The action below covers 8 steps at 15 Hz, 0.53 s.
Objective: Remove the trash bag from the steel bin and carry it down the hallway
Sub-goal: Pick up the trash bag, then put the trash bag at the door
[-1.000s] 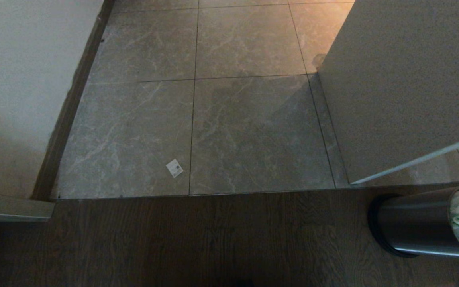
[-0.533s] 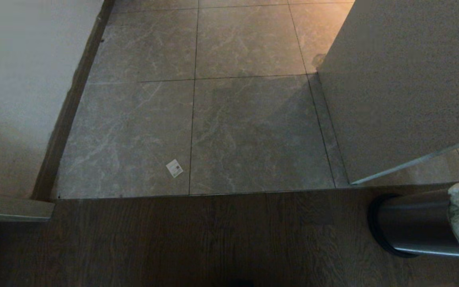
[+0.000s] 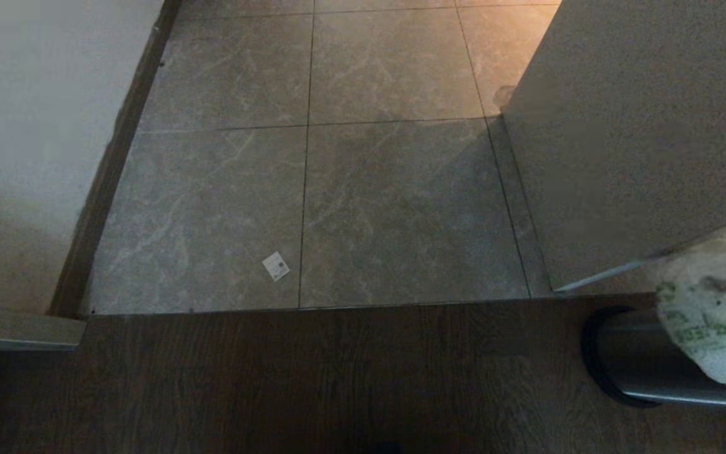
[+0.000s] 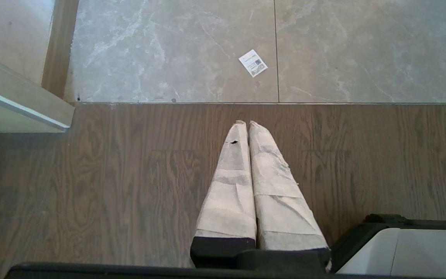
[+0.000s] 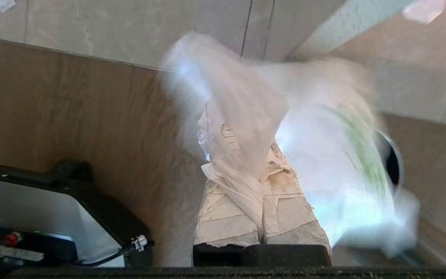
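The trash bag (image 3: 709, 328), white crinkly plastic with green print, hangs lifted above the mouth of the steel bin (image 3: 637, 369) at the right edge of the head view. In the right wrist view my right gripper (image 5: 242, 135) is shut on a bunched fold of the trash bag (image 5: 323, 166). The plastic billows over the tips of its taped fingers (image 5: 227, 217). The bin's dark mouth (image 5: 392, 164) shows behind the bag. My left gripper (image 4: 246, 123) is shut and empty, parked over the wood floor. The hallway is in view.
Wood flooring (image 3: 338, 378) meets grey veined tiles (image 3: 394, 189) at a threshold. A white wall with brown skirting (image 3: 108, 183) stands left, and a white panel (image 3: 628, 139) juts in right, close above the bin. A small paper label (image 3: 276, 265) lies on the tiles.
The trash bag has risen out of the bin and swung up and leftward in the head view. The bin, the floor and the left arm have stayed put.
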{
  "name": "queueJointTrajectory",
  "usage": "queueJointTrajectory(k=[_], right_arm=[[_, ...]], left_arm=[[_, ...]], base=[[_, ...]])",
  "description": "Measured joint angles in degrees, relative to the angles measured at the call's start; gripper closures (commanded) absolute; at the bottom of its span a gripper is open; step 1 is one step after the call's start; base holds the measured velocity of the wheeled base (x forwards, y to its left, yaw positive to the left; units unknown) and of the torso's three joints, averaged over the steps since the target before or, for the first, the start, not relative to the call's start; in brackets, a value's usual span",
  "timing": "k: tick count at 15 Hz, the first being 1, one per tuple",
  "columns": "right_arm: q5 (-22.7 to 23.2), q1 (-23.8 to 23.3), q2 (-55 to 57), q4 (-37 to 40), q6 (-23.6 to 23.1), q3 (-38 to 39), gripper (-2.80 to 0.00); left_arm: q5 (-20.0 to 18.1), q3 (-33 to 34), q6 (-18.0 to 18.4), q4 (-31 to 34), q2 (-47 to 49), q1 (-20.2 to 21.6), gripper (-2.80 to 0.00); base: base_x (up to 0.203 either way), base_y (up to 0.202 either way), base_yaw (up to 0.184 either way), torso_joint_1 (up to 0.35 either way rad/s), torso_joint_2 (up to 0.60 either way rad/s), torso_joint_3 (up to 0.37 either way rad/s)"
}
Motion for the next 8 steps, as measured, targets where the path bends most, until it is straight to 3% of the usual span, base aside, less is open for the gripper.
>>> queueJointTrajectory(k=[4, 8], right_arm=[[-0.1, 0.3, -5.4, 0.2, 4.6, 0.3, 0.0], [-3.5, 2.8, -11.0, -0.3, 10.3, 7.6, 0.0]], left_arm=[[0.0, 0.0, 0.0, 0.0, 0.0, 0.0, 0.0], [0.0, 0.0, 0.0, 0.0, 0.0, 0.0, 0.0]], base=[[0.0, 0.0, 0.0, 0.0, 0.0, 0.0], [0.0, 0.0, 0.0, 0.0, 0.0, 0.0]])
